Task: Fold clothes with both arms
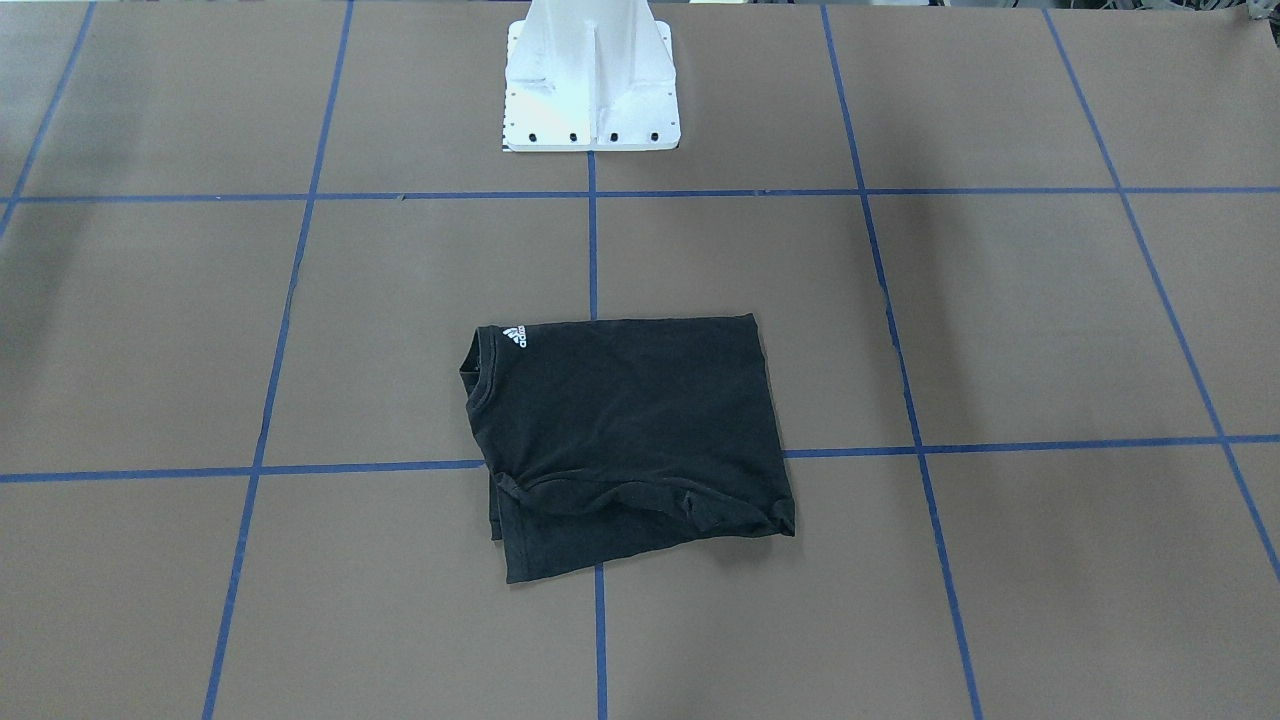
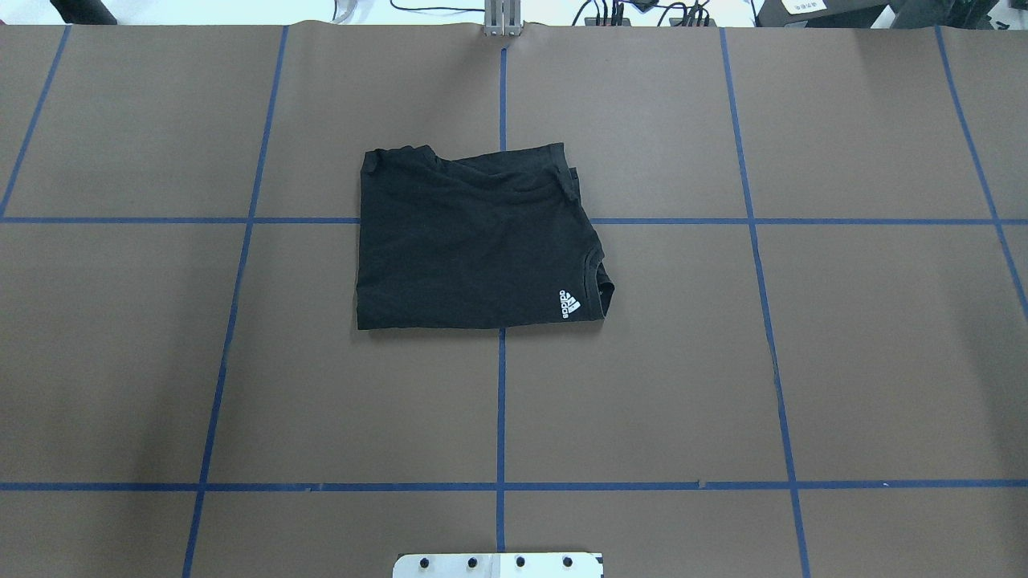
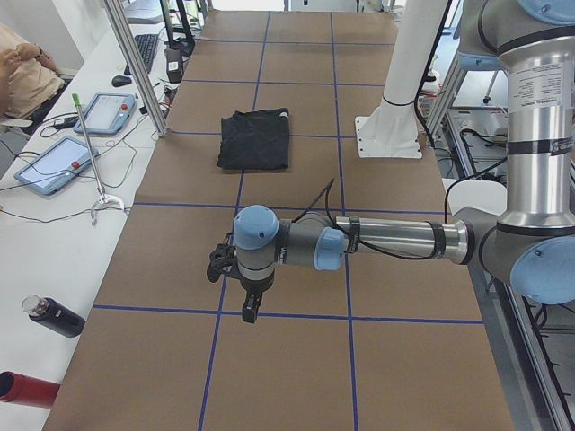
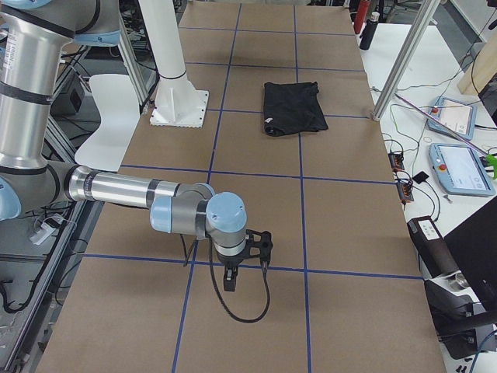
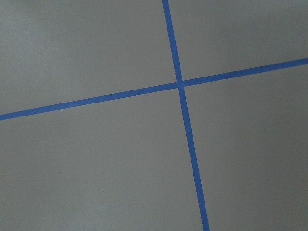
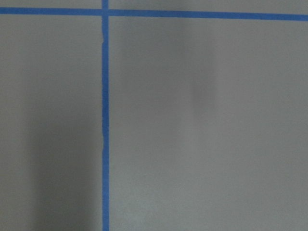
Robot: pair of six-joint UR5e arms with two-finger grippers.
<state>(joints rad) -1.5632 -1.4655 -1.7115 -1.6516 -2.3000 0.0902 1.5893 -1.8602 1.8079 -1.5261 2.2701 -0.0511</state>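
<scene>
The black T-shirt point(image 2: 474, 241) lies folded into a rough rectangle on the brown tabletop point(image 2: 803, 361). It lies over a crossing of the blue tape lines point(image 2: 763, 221), out in front of the white pedestal point(image 1: 590, 80). Its small white logo point(image 2: 569, 303) faces up, at the corner by the collar on the robot's right. The left arm point(image 3: 395, 238) and right arm point(image 4: 124, 186) reach out well above the tabletop, well apart from the shirt. The left end effector point(image 3: 249, 314) and right end effector point(image 4: 229, 284) point down; I cannot tell how wide either one stands.
</scene>
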